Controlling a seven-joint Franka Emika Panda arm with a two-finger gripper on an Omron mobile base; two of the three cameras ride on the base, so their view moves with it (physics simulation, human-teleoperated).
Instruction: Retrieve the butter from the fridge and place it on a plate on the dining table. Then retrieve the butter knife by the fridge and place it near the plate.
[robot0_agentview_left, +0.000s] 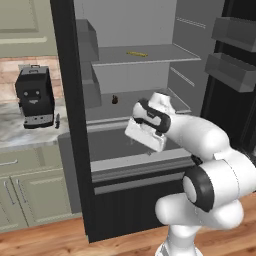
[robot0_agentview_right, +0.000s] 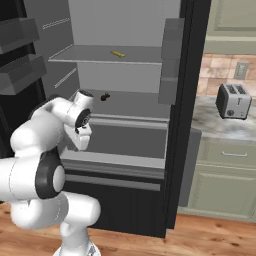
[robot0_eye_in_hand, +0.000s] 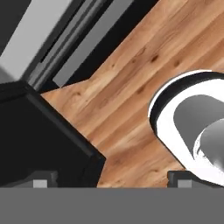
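Fridge (robot0_agentview_left: 70, 100) stands open; we see the butter (robot0_agentview_left: 136, 53) lying flat on the upper shelf, well above the folded arm. Gripper (robot0_eye_in_hand: 109, 181) points down at the wood floor, jaws wide, nothing between them. We'd expect the stick to be light, soft and a bit slippery — pinch across its narrow width, gently. Small dark lump (robot0_agentview_right: 104, 97) on the lower shelf isn't ours.

Fridge open; butter on upper shelf.
Black fridge (robot0_agentview_left: 70, 125), doors open, pale grey interior. Thin yellow butter (robot0_agentview_left: 136, 53) lies flat on shelf. Slim dark butter knife (robot0_agentview_left: 57, 121) on counter beside fridge.
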